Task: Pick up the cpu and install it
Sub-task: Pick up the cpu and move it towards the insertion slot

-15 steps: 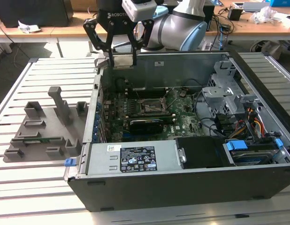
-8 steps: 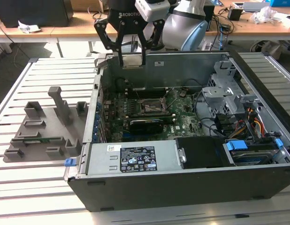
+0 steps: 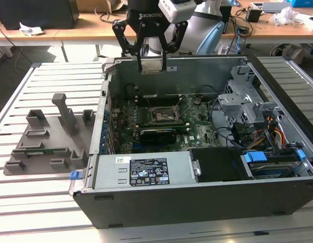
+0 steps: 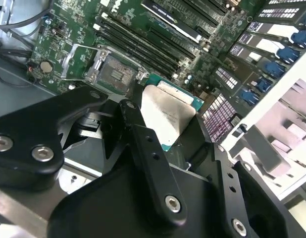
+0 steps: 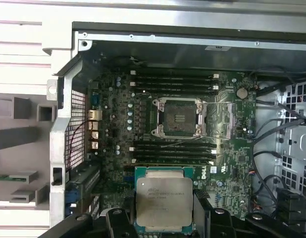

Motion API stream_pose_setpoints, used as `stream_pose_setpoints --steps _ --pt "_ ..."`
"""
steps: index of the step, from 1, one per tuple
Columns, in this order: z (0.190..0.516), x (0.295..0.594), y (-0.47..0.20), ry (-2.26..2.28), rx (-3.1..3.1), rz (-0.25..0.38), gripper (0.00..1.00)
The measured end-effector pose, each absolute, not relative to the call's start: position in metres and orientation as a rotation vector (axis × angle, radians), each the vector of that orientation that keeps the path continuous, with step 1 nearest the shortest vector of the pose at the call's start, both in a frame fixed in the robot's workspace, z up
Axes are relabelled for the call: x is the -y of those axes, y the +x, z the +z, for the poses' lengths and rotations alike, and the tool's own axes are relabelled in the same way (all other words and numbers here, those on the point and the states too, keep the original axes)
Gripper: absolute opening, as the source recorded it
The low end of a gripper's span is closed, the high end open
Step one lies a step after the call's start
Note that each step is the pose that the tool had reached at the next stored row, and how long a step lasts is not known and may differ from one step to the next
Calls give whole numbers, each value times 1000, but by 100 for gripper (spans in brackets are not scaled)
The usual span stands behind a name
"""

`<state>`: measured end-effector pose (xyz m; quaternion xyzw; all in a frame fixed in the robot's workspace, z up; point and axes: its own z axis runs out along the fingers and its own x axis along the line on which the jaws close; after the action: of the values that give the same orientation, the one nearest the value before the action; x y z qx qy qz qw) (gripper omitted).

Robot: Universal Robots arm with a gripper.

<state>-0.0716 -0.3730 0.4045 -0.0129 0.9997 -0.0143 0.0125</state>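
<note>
cpu (image 5: 164, 201) pinched by its edges in gripper (image 3: 152, 62), metal top up, high over pc case (image 3: 207, 57); socket (image 5: 178, 117) open, likely to receive it.

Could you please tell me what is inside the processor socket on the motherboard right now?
The socket is empty: only its bare contact field shows. The cpu is held in the gripper, apart from the socket, and hides the patch of motherboard beneath it.
</note>
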Motion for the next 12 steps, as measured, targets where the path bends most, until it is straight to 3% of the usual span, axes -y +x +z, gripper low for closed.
stream_pose_setpoints --steps 12 --pt "394 368 -42 -42 -3116 -48 55"
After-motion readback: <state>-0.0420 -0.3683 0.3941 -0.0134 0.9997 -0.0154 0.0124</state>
